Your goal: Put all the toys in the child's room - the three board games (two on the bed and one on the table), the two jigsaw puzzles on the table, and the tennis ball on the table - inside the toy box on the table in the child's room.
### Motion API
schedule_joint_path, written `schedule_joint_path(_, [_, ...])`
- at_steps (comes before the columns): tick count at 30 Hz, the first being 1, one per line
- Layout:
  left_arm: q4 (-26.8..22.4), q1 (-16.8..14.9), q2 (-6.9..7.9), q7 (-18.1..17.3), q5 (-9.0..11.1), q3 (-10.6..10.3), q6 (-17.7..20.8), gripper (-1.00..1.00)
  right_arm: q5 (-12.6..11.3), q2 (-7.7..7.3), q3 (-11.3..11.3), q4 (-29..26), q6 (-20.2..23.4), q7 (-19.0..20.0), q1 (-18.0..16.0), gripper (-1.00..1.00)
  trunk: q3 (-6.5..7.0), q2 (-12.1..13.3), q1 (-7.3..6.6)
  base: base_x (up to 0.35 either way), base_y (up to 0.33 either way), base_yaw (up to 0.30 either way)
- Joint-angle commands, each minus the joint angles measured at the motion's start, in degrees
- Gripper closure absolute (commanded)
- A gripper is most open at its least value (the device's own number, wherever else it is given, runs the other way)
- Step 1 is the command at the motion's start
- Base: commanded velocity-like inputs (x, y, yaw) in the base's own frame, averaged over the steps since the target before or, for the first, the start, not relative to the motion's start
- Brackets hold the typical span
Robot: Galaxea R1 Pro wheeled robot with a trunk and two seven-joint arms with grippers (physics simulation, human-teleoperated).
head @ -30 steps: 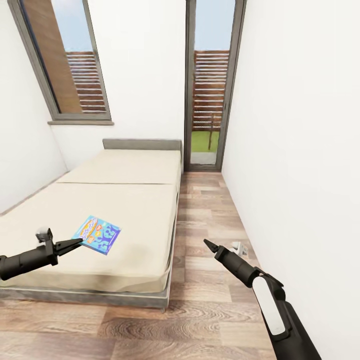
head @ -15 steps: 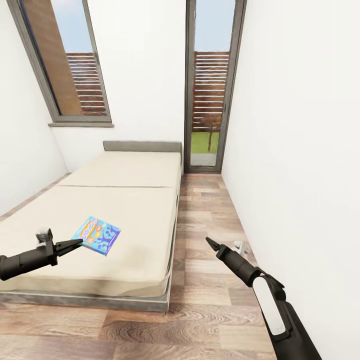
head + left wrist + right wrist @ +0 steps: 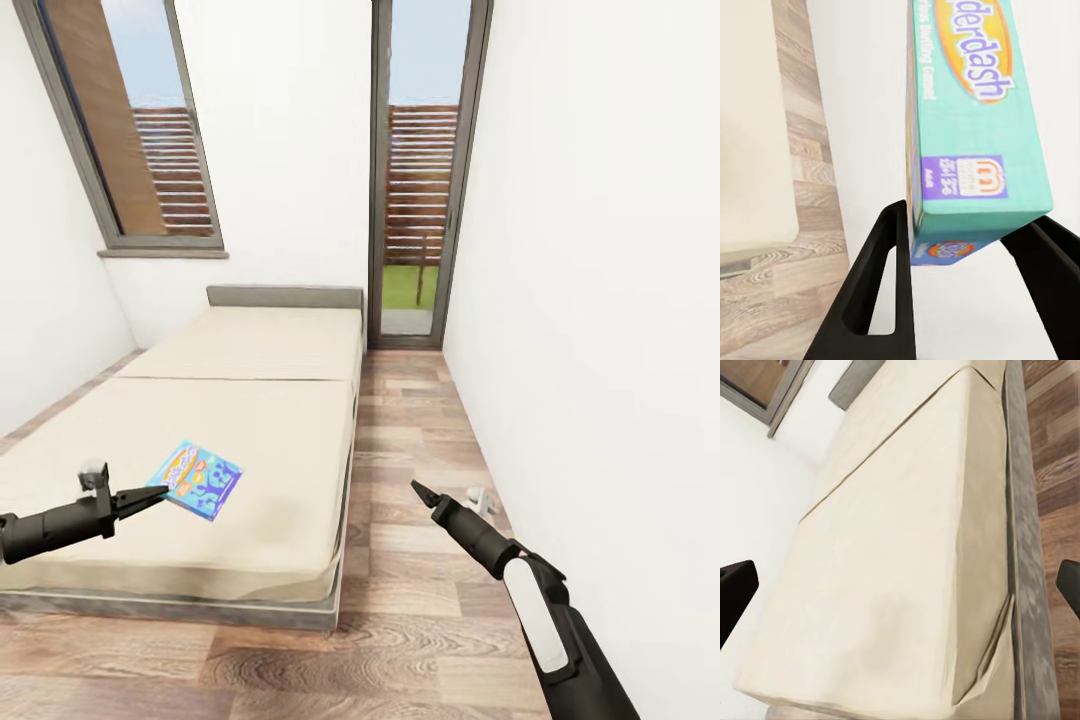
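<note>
In the child's room the bed [image 3: 250, 400] took up most of the floor, a broad cream mattress in two panels with a seam between, its grey frame running beside a strip of wood-plank floor [image 3: 420, 440] that led to a tall glass door [image 3: 415, 170]; a window [image 3: 130, 120] stood in the wall beyond the headboard. Over the near panel of the mattress was the small blue board game [image 3: 196, 479], tilted, its near corner between the fingers of the left gripper [image 3: 160, 490]; the left wrist view showed the two black fingers set on either side of the box's end [image 3: 975, 172], closed onto its faces, so the gripper was clamped on the game and about as wide as the box is thick. I judged the box light and stiff, a thin cardboard thing with smooth printed faces; held by one corner it would likely swing or slip, so a hold nearer the middle of an edge would be safer. The right gripper [image 3: 418, 490] hung over the floor beside the bed, holding nothing; in its wrist view the fingertips [image 3: 735, 592] sat far apart at the picture's edges, so it was wide open.
</note>
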Motion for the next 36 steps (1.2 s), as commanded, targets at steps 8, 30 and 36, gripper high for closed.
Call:
schedule_joint_path(8, [0.14,-0.03,-0.25,-0.05,-0.9,0.02,0.46,1.0,-0.24,-0.42,-0.6,0.2,0.51,0.5,-0.03,-1.0,1.39,3.2,-1.77,0.0,0.0,0.0])
schedule_joint_path(30, [0.11,-0.32,-0.5,-0.23,-1.03,0.14,0.49,1.0,-0.43,-2.06,-0.76,0.17,0.48,0.63,-0.03,-1.0,5.34,12.02,-6.6,0.0,0.0,0.0])
schedule_joint_path(36, [0.0,-0.37,-0.53,-0.4,-0.99,0.15,0.53,1.0,-0.45,-2.16,-0.81,0.13,0.41,0.58,-0.03,-1.0,6.42,14.43,-7.92,0.0,0.0,0.0])
